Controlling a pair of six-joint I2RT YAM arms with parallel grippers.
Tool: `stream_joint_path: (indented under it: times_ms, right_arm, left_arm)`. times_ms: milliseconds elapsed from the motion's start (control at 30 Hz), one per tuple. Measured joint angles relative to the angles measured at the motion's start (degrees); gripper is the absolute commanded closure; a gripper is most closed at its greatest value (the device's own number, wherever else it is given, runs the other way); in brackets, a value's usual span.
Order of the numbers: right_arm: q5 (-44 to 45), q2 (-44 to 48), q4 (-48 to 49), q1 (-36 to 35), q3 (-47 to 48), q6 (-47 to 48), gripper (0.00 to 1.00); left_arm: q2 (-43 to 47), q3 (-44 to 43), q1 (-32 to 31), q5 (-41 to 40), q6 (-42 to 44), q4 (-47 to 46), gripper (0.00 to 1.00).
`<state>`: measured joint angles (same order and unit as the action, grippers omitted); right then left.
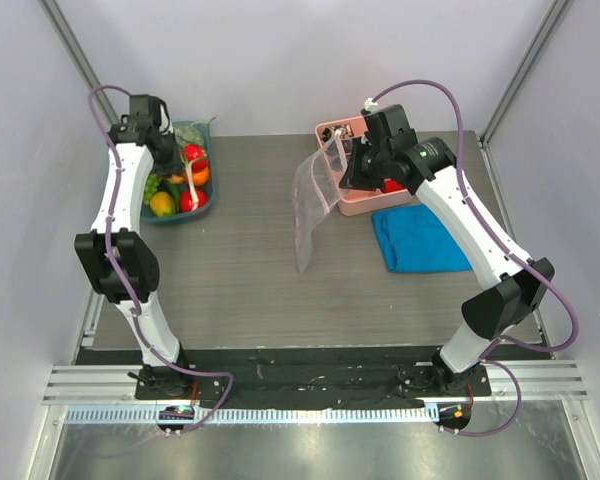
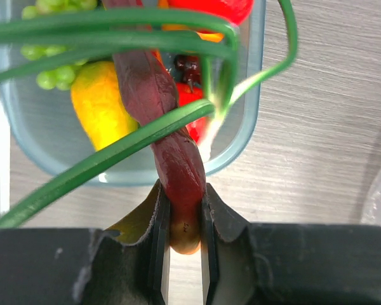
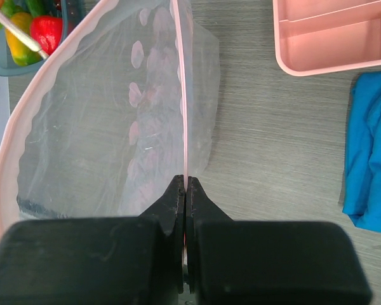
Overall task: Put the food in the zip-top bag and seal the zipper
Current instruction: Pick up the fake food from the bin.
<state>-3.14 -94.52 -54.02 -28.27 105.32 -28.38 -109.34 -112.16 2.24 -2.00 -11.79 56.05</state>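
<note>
Maroon vegetable (image 2: 171, 146): we are pinching it in left pincer (image 2: 185, 254) over teal tub (image 2: 253, 127), far-left worktop (image 1: 240, 290) corner; right pincer (image 3: 184, 190) gripping pink zipper (image 3: 183, 95) of bag (image 3: 108, 133).

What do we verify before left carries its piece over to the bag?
1. Left gripper grip on the dark red toy vegetable: shut on its end, ok.
2. Vegetable clear of the teal container: a spring onion's green stalks cross over the rim, cannot tell.
3. Right gripper hold on the zip-top bag: shut on the pink zipper strip, ok.
4. Bag mouth open: rims bowed apart, ok.
5. Mouth wide enough for the long vegetable: cannot tell.
</note>
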Motion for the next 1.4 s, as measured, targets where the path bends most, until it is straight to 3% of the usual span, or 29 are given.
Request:
stream_joint_path:
  times_ms: [367, 567, 867, 1033, 1400]
  right_arm:
    - [-0.42, -0.15, 0.02, 0.0, 0.22, 0.02, 0.99]
    - [-1.53, -1.6, 0.66, 0.0, 1.14, 0.0, 0.99]
    - [-2.12, -2.1, 0.85, 0.0, 1.14, 0.02, 0.99]
    - [-2.12, -2.1, 0.85, 0.0, 1.14, 0.07, 0.99]
    - [-1.42, -3.76, 1.64, -4.46, 4.74, 8.07, 0.99]
  left_arm:
    - [3.34, -3.3, 3.39, 3.5, -1.57, 8.79, 1.0]
    - [6.1, -3.34, 5.25, 13.03, -1.66, 12.35, 1.0]
    - [4.22, -4.63, 15.08, 27.89, -4.55, 13.81, 1.0]
    - [5.07, -4.79, 15.72, 34.64, -4.0, 14.51, 1.0]
    - [28.48, 1.7, 13.53, 56.13, -8.79, 3.43, 1.0]
